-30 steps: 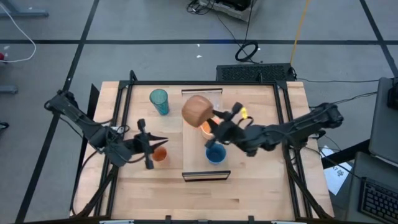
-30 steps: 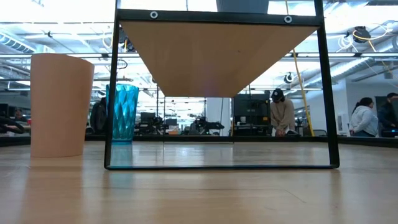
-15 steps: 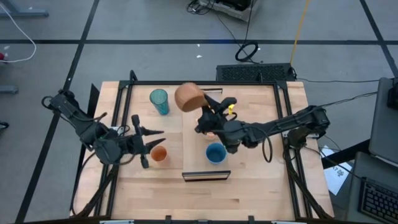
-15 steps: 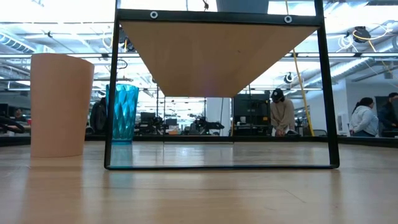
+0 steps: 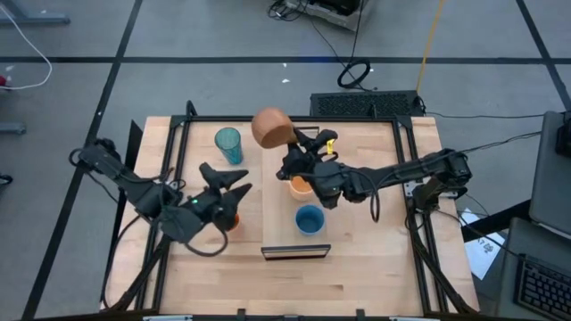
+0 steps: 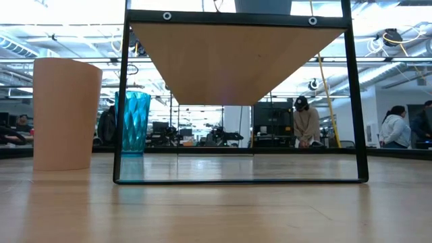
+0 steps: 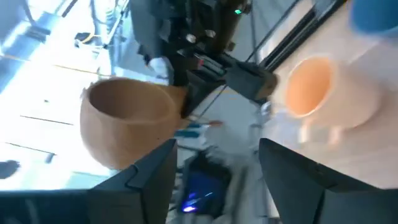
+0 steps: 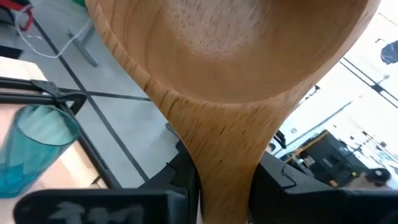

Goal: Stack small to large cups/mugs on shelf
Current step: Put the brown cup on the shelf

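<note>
My right gripper (image 5: 291, 157) is shut on the tan handled mug (image 5: 272, 127), raised over the far end of the shelf (image 5: 284, 239). On the shelf stand the orange handled mug (image 5: 299, 185) and the blue cup (image 5: 309, 218). The teal tumbler (image 5: 228, 144) stands on the table left of the shelf. My left gripper (image 5: 234, 183) is open above the small orange cup (image 5: 231, 222), which stands on the table and is partly hidden by the gripper. The low view shows the shelf's underside (image 6: 236, 61), the tumbler (image 6: 135, 123) and a pale orange cup (image 6: 66, 113). My right gripper pinches the tan mug's handle (image 8: 222, 146) between its two fingers (image 8: 277, 177), which come level from the table's right side. The mug's bowl (image 8: 236, 50) sticks out beyond the fingertips, lifted clear of the shelf.
Black frame rails (image 5: 183, 134) run along the table's left and right sides. The shelf rests on black legs (image 6: 120, 101). People stand in the room beyond the table (image 6: 307, 121). Bare tabletop lies right of the shelf (image 5: 366, 241).
My left gripper has opened and has risen and swung toward the shelf. My right gripper has carried the tan mug toward the table's far edge and slightly left, still clear of the shelf.
</note>
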`<state>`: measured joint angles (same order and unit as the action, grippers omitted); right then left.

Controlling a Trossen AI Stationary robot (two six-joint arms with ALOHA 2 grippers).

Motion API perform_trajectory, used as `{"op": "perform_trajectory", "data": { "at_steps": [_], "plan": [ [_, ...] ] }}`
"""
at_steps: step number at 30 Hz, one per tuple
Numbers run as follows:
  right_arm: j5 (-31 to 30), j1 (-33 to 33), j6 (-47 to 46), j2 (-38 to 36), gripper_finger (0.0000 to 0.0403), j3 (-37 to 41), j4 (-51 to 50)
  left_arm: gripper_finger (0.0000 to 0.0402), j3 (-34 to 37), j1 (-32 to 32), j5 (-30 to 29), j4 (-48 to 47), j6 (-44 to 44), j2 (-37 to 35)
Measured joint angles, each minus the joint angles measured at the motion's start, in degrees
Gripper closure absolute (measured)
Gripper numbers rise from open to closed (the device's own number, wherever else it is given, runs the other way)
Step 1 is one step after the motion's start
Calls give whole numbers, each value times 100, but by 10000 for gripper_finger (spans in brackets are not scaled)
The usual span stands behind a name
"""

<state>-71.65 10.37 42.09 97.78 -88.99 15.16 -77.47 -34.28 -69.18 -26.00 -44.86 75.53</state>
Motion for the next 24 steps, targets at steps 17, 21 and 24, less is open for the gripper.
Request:
{"op": "perform_trajectory", "data": {
  "at_steps": [17, 21, 24],
  "plan": [
    [443, -142, -413, 0, 323, 0, -336, 167, -276, 902, -3, 492, -4370, 672],
    [447, -139, -618, 0, 323, 0, -697, 167, -276, 975, 26, 1055, -4665, 670],
    [447, -132, -770, 0, 323, 0, -904, 167, -276, 1011, 23, 1149, -4723, 594]
  ]
}}
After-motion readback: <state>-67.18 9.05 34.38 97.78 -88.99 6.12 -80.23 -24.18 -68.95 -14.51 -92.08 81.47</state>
